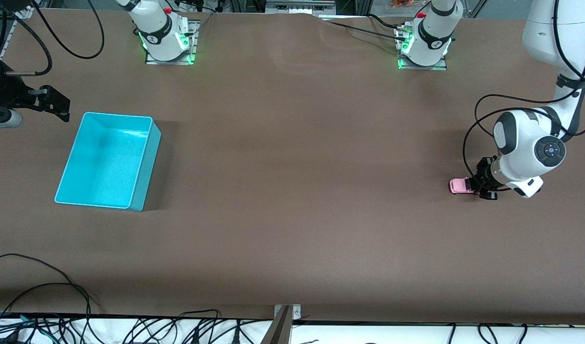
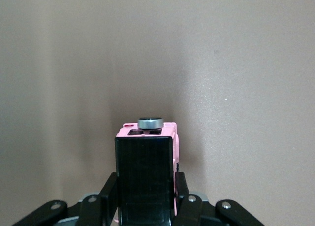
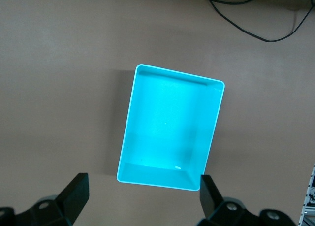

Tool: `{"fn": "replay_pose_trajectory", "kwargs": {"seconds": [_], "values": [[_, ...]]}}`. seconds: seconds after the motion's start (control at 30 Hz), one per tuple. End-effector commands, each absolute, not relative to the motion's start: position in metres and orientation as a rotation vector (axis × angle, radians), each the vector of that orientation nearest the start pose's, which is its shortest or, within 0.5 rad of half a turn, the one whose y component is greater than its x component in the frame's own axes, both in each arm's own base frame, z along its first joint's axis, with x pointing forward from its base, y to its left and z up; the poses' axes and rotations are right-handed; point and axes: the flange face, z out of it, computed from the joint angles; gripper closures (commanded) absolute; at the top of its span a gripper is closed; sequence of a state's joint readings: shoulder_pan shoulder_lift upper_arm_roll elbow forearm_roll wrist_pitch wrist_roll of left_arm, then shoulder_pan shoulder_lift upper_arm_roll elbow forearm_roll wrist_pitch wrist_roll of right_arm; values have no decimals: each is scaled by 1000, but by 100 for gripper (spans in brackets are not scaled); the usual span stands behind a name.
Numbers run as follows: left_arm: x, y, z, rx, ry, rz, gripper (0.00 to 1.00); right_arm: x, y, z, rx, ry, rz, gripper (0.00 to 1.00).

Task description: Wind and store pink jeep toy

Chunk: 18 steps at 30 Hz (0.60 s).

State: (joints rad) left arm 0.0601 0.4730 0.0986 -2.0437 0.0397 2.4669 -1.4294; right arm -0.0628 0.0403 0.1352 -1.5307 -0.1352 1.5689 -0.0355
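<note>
The pink jeep toy (image 1: 459, 186) sits on the brown table toward the left arm's end. My left gripper (image 1: 481, 185) is low at the table and shut on it. In the left wrist view the jeep's black roof (image 2: 145, 177) fills the gap between my fingers (image 2: 109, 190), and its pink end with a grey round part (image 2: 150, 122) sticks out past them. The cyan bin (image 1: 106, 160) stands open and empty toward the right arm's end. My right gripper (image 1: 57, 106) is open and empty, up in the air beside the bin; the right wrist view shows the bin (image 3: 172, 127) below it.
Black cables lie along the table edge nearest the front camera (image 1: 44, 286). A cable also shows in the right wrist view (image 3: 246, 24). The two arm bases (image 1: 168, 38) stand at the edge farthest from the front camera.
</note>
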Motion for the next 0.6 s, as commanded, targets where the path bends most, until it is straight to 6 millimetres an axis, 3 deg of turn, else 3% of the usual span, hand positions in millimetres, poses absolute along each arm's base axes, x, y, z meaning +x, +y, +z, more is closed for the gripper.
{"fn": "replay_pose_trajectory", "kwargs": {"seconds": [0.0, 0.03, 0.07, 0.17, 0.3, 0.57], "values": [[596, 93, 200, -2223, -2090, -33, 0, 566, 26, 623, -3278, -166, 9, 0], [603, 94, 210, -2224, -2096, -45, 0, 566, 25, 623, -3278, -164, 9, 0], [611, 96, 235, -2205, -2083, -4, 0, 567, 25, 622, -3277, -164, 9, 0], [617, 96, 255, -2193, -2073, 22, 0, 567, 26, 621, -3279, -167, 11, 0], [618, 97, 277, -2194, -2044, 63, 0, 567, 25, 622, -3279, -164, 9, 0], [609, 97, 361, -2304, -1916, 101, 0, 567, 24, 623, -3277, -161, 7, 0]]}}
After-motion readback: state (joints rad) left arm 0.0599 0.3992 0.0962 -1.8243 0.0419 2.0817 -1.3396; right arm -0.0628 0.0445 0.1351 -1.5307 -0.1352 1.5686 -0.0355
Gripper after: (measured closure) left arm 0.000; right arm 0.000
